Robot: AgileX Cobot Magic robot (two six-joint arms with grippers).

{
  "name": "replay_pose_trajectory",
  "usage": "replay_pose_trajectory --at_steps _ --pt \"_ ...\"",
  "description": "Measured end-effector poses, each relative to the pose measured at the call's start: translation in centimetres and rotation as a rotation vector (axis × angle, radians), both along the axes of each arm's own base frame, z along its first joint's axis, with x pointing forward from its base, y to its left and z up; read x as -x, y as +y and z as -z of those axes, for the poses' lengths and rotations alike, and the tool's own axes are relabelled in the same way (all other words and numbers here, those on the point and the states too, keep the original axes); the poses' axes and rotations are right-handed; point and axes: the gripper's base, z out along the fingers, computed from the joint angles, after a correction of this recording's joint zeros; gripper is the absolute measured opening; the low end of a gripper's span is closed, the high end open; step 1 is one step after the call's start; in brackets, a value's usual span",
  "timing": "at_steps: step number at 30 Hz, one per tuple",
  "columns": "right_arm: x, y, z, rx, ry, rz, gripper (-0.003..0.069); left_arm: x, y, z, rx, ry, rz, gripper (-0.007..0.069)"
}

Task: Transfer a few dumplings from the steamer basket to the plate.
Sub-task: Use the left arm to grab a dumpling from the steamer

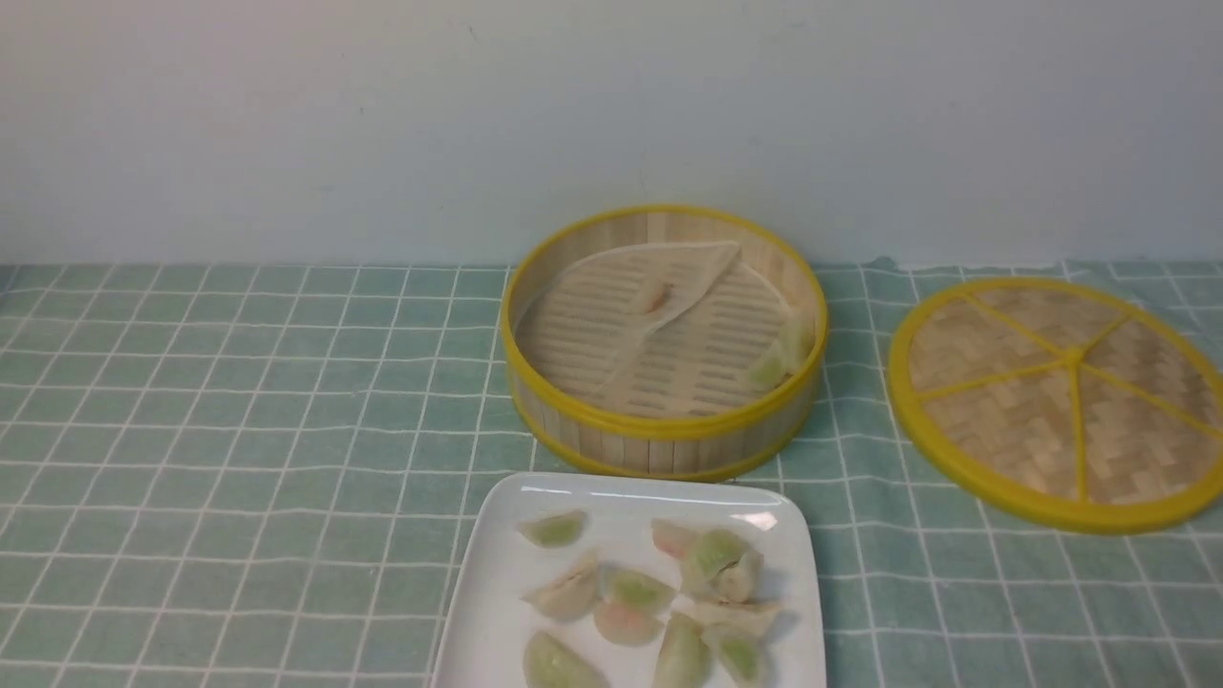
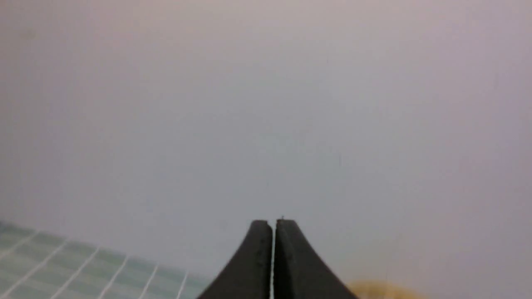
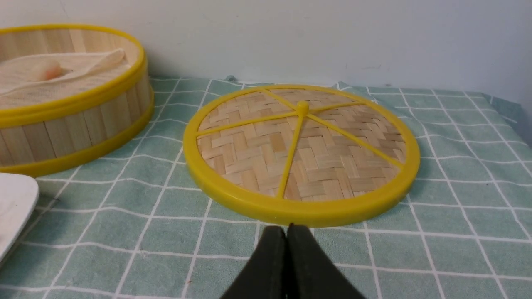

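From the front, you see the plate (image 1: pixel 497 573) at the desk's (image 1: pixel 239 430) near edge carrying most of the dumplings (image 1: pixel 650 592), the steamer basket (image 1: pixel 659 430) behind it toward the far edge holding three more, and neither arm. At the left wrist, your left end effector (image 2: pixel 274 224) is pressed fully together, empty, facing pale wall (image 2: pixel 266 104). At the right wrist, your right end effector (image 3: pixel 286 230) is likewise closed on nothing, just short of the lid's (image 3: pixel 299 153) yellow rim.

We count one basket (image 1: pixel 659 447), one plate (image 1: pixel 497 592) and one woven lid (image 1: pixel 1003 382). Three dumplings (image 1: pixel 654 296) lie in the basket. On the plate we make out about eleven more, though they overlap too closely for a sure count.
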Motion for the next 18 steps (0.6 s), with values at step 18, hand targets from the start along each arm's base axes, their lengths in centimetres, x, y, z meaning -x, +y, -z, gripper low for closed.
replay_pose_trajectory --at_steps 18 --pt "0.0 0.0 0.0 -0.001 0.000 0.000 -0.0013 -12.3 -3.8 -12.8 -0.244 1.078 0.395 -0.0006"
